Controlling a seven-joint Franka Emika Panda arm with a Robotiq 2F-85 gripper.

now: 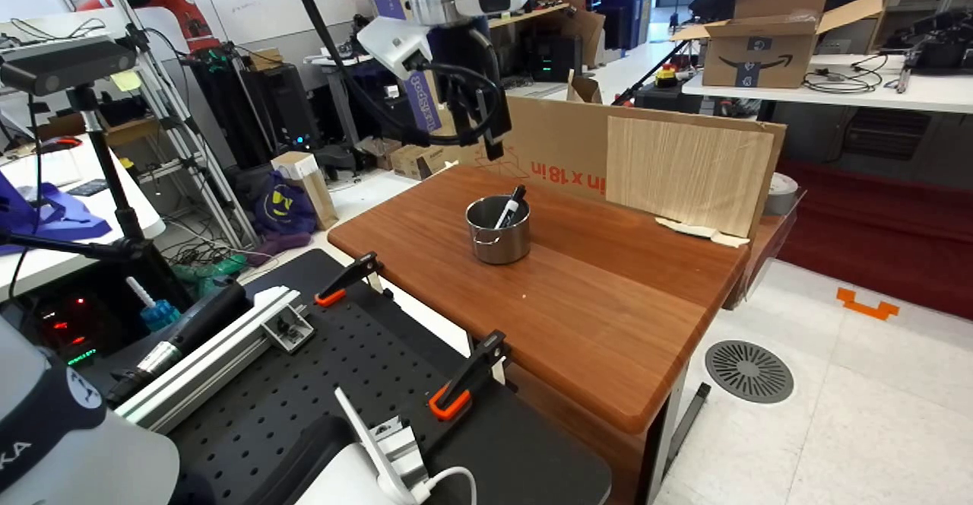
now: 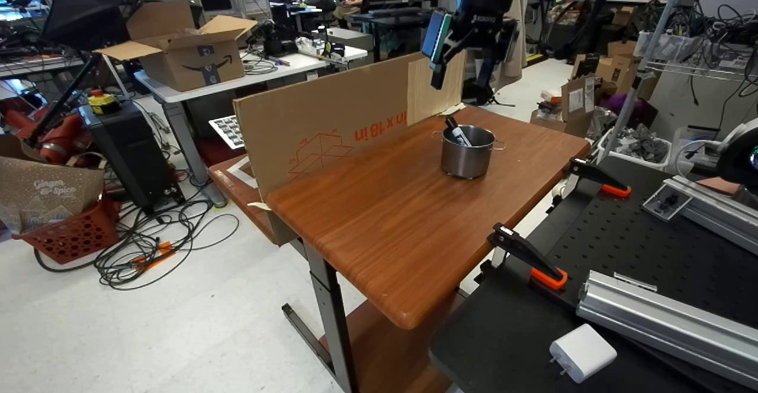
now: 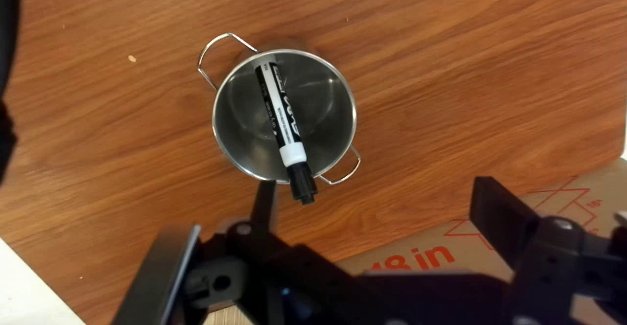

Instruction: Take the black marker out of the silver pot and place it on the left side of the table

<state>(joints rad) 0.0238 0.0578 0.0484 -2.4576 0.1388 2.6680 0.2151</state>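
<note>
The black marker (image 1: 511,207) leans in the silver pot (image 1: 498,242), its black cap sticking out over the rim. The marker (image 2: 457,131) and pot (image 2: 465,161) show in both exterior views. The pot stands upright on the reddish-brown table (image 1: 608,300), toward the back. In the wrist view the marker (image 3: 281,109) lies across the pot's opening (image 3: 325,136), with a white band below the cap. Two thin wire handles stick out from the pot. My gripper (image 3: 376,185) is open and empty, its fingers wide apart. It hangs above the pot and marker in both exterior views (image 2: 462,82).
A cardboard panel (image 2: 331,121) with a wood-grain sheet (image 1: 688,174) stands upright along the table's back edge. Black clamps with orange pads (image 1: 471,376) grip the bench beside the table's front edge. A black perforated bench (image 1: 365,345) with metal rails adjoins that edge.
</note>
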